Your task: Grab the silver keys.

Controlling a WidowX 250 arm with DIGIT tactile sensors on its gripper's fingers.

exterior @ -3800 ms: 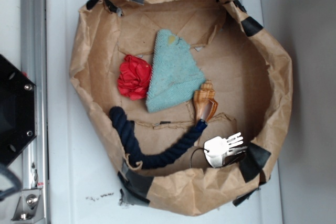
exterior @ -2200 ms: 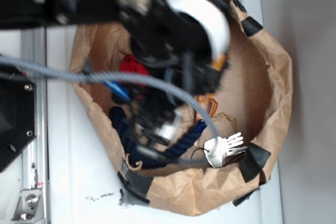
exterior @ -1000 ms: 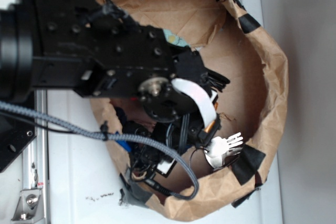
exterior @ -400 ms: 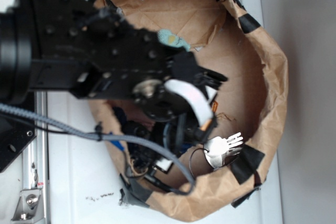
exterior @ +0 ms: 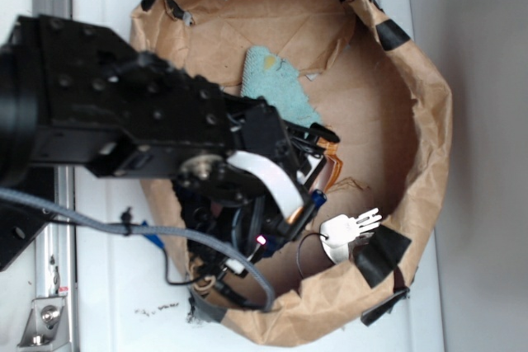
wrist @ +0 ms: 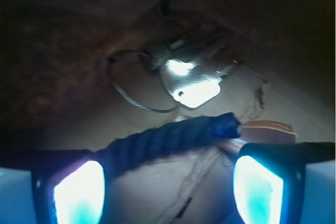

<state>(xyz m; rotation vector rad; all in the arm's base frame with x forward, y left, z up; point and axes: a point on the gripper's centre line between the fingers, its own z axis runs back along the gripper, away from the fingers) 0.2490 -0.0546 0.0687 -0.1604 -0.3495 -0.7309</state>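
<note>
Both fingers (wrist: 79, 190) of the hand (wrist: 168, 190) stand apart — silver keys (wrist: 190, 85) ahead, beyond the blue rope (wrist: 168, 137).

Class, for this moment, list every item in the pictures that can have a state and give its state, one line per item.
silver keys: lying on the bag floor, ungrasped, cord loop beside them.
gripper: open, empty, short of the keys.
navy rope: lying across, between the gripper and the keys.
seashell: lying at the rope's end.
paper bag: open, rim rolled and taped.
teal cloth: lying partly under the arm.
</note>
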